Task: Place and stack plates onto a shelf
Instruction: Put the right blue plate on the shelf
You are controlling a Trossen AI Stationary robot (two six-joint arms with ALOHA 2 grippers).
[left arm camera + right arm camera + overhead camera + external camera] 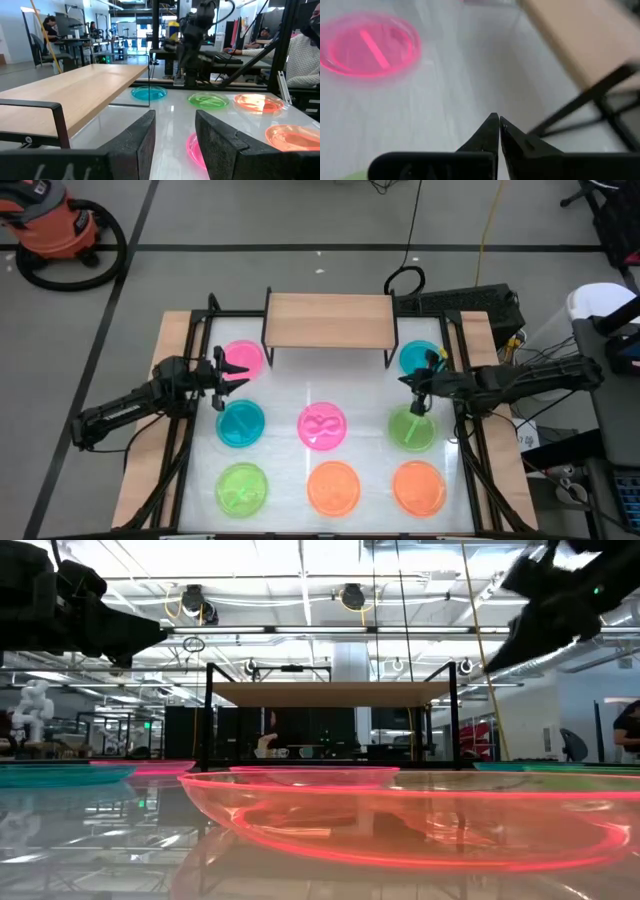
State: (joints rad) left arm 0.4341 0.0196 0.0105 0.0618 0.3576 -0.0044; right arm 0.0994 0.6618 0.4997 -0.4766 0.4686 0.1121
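Observation:
Several round translucent plates lie flat on the white table: pink (243,358), teal (240,423), pink (322,427), green (413,428), teal (420,357), green (241,488) and two orange ones (332,486) (418,486). The light-wood shelf (330,320) stands on black legs at the table's far middle, with nothing on its top. My left gripper (230,380) hovers open at the left, between the far pink and the teal plate, pointing level across the table (175,135). My right gripper (416,395) hangs shut above the gap between the right teal and green plates, slanting down (498,122).
Long wooden boards (150,440) run along the table's left and right edges. The shelf's black leg (580,105) stands close ahead of my right gripper. An orange vacuum (50,225) sits on the floor at the far left. Cables and gear (480,305) lie behind the table's far right corner.

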